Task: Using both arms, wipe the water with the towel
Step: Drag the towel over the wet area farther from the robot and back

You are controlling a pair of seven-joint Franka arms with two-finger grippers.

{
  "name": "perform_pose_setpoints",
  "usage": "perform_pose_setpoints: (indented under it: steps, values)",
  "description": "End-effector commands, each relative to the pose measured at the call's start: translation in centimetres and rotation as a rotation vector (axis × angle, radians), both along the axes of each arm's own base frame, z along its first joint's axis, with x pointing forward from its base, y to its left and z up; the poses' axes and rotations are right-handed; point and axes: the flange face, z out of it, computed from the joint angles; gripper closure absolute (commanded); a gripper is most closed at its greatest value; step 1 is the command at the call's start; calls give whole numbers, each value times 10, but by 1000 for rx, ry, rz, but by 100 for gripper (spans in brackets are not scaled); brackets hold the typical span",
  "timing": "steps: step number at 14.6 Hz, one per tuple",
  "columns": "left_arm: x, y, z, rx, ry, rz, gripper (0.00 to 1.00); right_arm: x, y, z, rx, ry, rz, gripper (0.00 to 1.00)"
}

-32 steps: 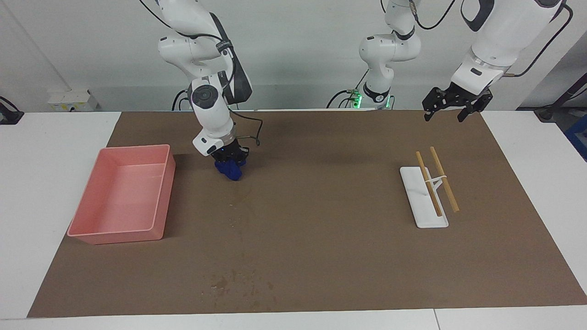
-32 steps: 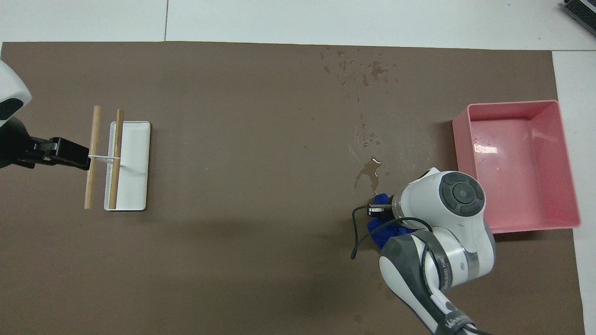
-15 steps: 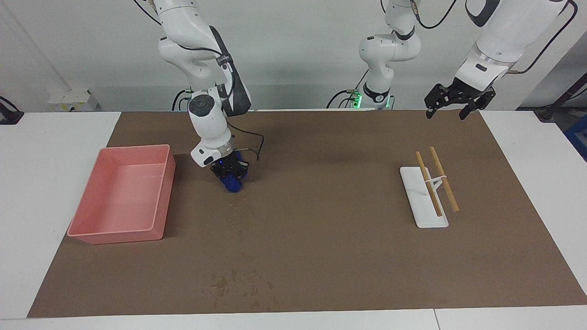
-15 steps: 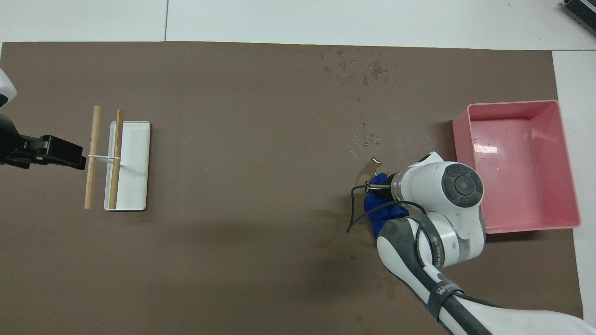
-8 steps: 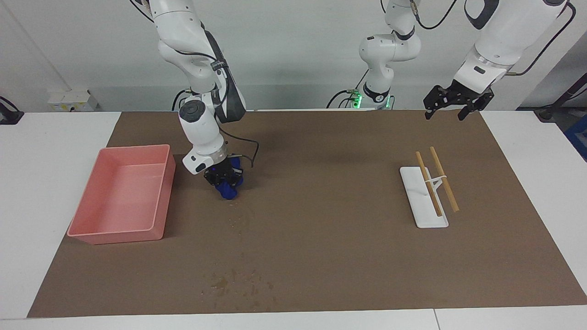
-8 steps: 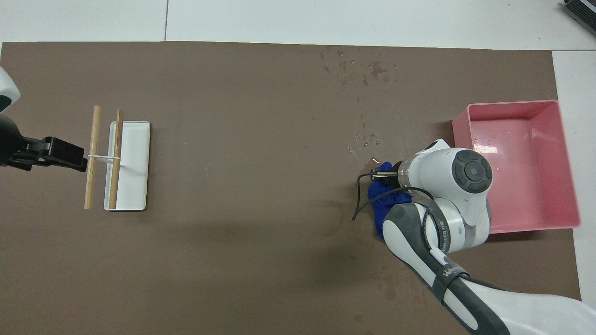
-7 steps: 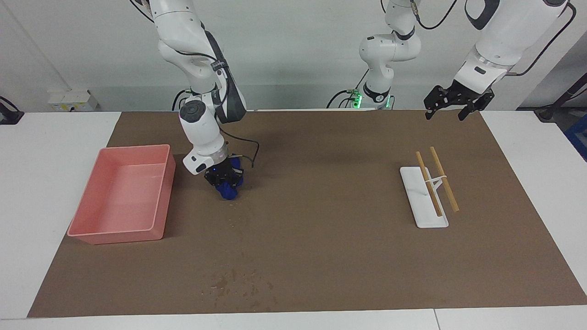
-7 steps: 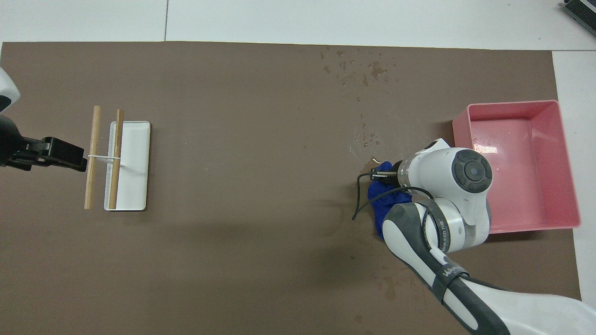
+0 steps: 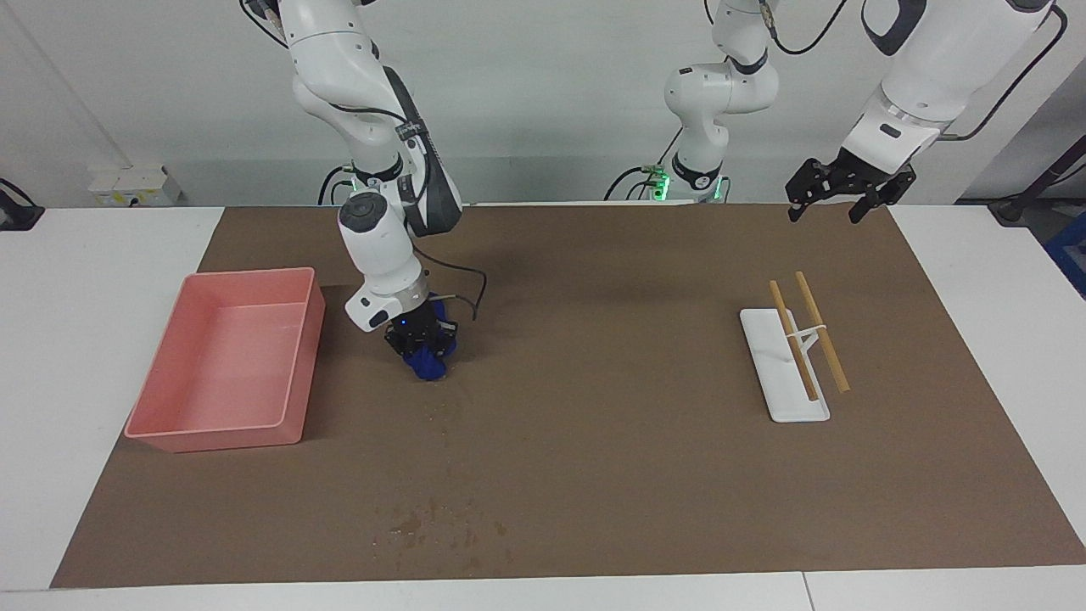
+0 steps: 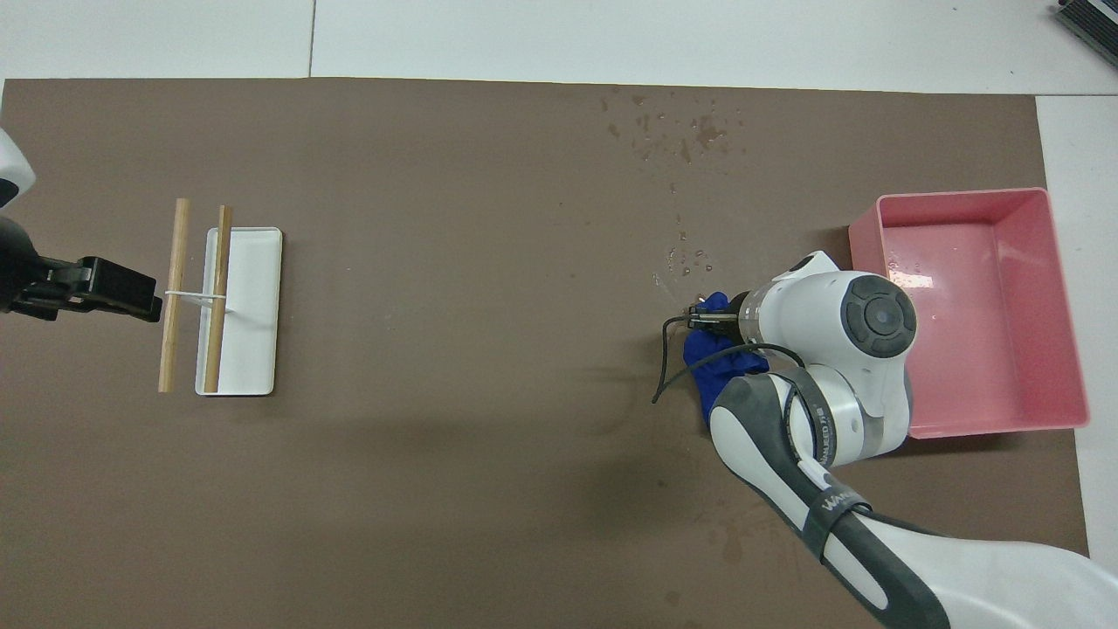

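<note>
Beside the pink tray (image 9: pixel 222 365), toward the middle of the mat, the right gripper (image 9: pixel 420 339) is clamped on the towel (image 9: pixel 427 365) and presses it down onto the brown mat (image 9: pixel 594 475). That small bunched blue cloth looks soft, light and limp, so I judge it best pinched at the top of its folds, as now, with the loose bulk left below to soak. Faint specks of the water (image 10: pixel 686 258) lie just farther from the robots than the towel. In the overhead view the right arm's wrist covers most of the cloth, so how flat it sits is unclear. Well away from the tray, past the white stand (image 9: pixel 782 365) with its two wooden sticks (image 9: pixel 808 331), the left gripper (image 9: pixel 836 208) waits in the air, fingers spread, holding nothing.
</note>
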Motion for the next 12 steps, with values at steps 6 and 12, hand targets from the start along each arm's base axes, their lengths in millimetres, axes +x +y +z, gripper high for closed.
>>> perform_pose_setpoints:
  steps: [6,12]
  values:
    - [-2,2,-1,-7,-4,-3,0,59,46,-22,64,-65,24,100]
    - [-2,2,-1,-7,-4,-3,0,96,56,-4,97,-134,18,100]
